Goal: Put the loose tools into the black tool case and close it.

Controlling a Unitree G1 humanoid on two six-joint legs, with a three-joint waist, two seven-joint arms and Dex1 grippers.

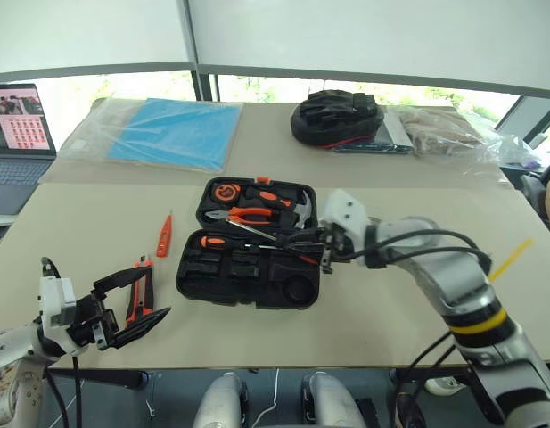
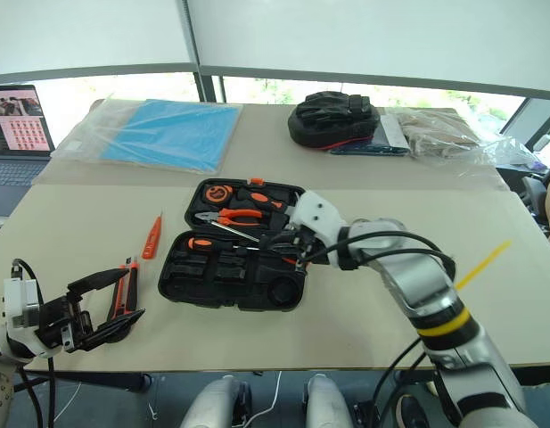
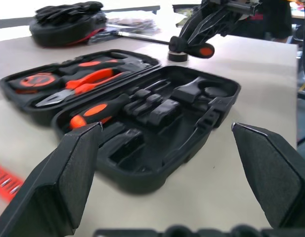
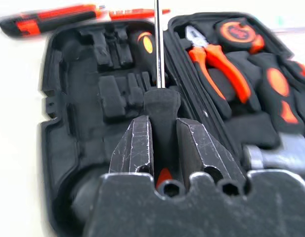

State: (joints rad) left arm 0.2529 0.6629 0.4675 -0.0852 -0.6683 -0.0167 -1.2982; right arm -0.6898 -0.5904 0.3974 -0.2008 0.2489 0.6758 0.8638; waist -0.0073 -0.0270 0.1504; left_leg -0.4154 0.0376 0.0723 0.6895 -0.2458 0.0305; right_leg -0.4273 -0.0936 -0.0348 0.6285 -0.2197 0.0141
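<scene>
Left eye view: your black tool case [image 1: 248, 267] lies open at mid-table, lid half on the far side with the orange-handled pliers [image 1: 248, 215], tape measure [image 1: 226, 191] and hammer [image 1: 297, 214] seated in it. One black-and-orange screwdriver [image 1: 212, 241] already sits in the near tray. Your right gripper [image 1: 325, 245] is over the tray's right end, fingers pinched on a second screwdriver [image 1: 283, 234], its shaft pointing left across the case. Left of the case, on bare table, lie the small orange tester screwdriver [image 1: 165, 235] and the utility knife [image 1: 139, 299]. Your left gripper [image 1: 123, 308] hangs near the table's front edge, jaws spread wide and empty, just beside the knife. Far side: a blue sheet in a clear bag [image 1: 172, 132], a lumpy black bag [image 1: 337, 118], a laptop [image 1: 16, 134] off the left edge. Open room right of the case.

Right eye view: same layout; nothing lies between left gripper and knife.

Left wrist view: both wide-set fingers [image 3: 58, 182] frame the open case. Beyond it the right gripper carries the screwdriver by its handle, and a small dark tape roll [image 3: 178, 55] shows just behind it; you cannot tell whether it touches.

Right wrist view: fingers [image 4: 135, 145] clamp the screwdriver's black handle, the steel shaft running out over the divide between tray and lid. Tray slots beneath are mostly vacant; knife and tester lie beyond the case's far rim.
</scene>
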